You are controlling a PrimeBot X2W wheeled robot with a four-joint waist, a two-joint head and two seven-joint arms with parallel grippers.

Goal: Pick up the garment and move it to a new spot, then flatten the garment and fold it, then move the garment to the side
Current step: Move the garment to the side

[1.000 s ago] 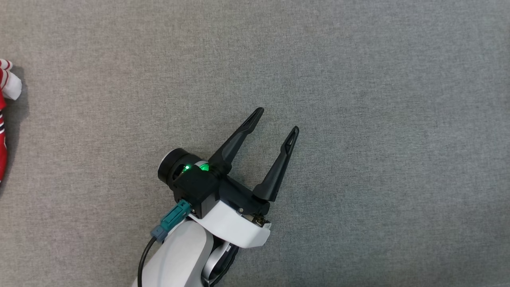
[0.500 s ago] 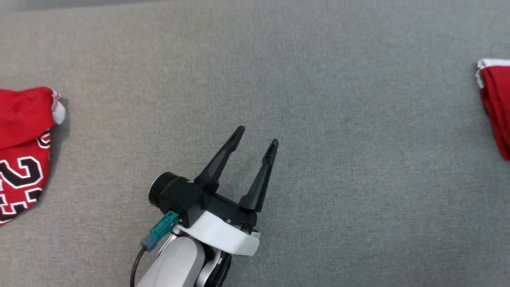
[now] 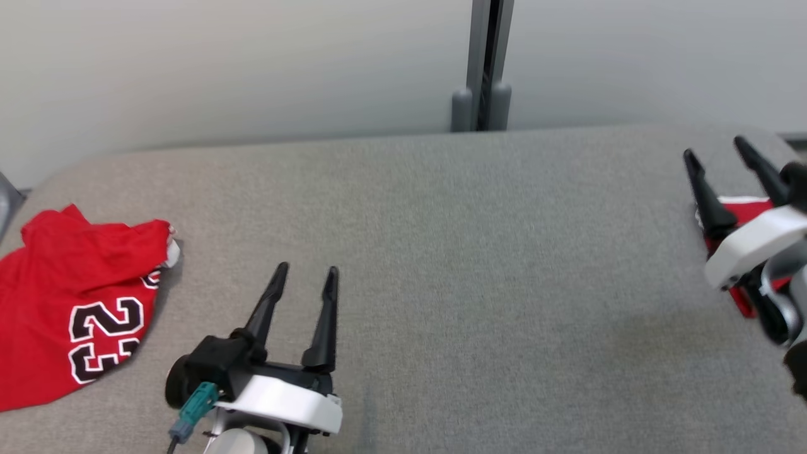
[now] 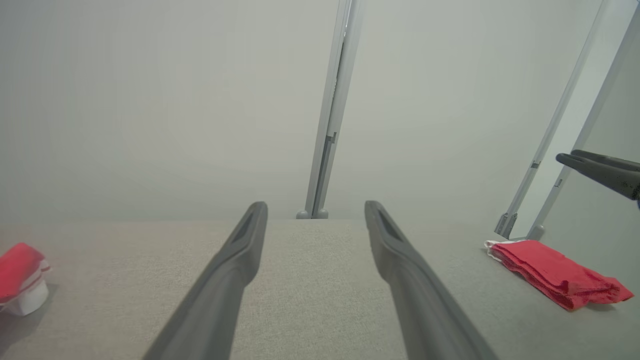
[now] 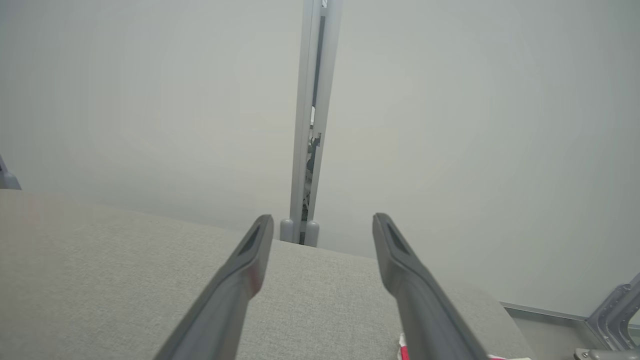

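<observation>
The left gripper (image 3: 307, 268) and right gripper (image 3: 714, 146) hover with jaws wide, holding nothing. A crumpled red jersey (image 3: 69, 309) (numbered 23) lies at the grey surface's (image 3: 473, 252) left end, and a folded red garment (image 4: 555, 272) lies at its right end.

Red on grey, with black and white.
Jersey (image 3: 57, 296) red with black numerals edged white; folded garment (image 4: 555, 272) red, white trim; table (image 3: 473, 252) mottled grey weave; left gripper (image 3: 307, 269) and right gripper (image 3: 715, 148) black over white cuffs; teal plug (image 3: 194, 408); wall (image 3: 252, 63) pale grey.
</observation>
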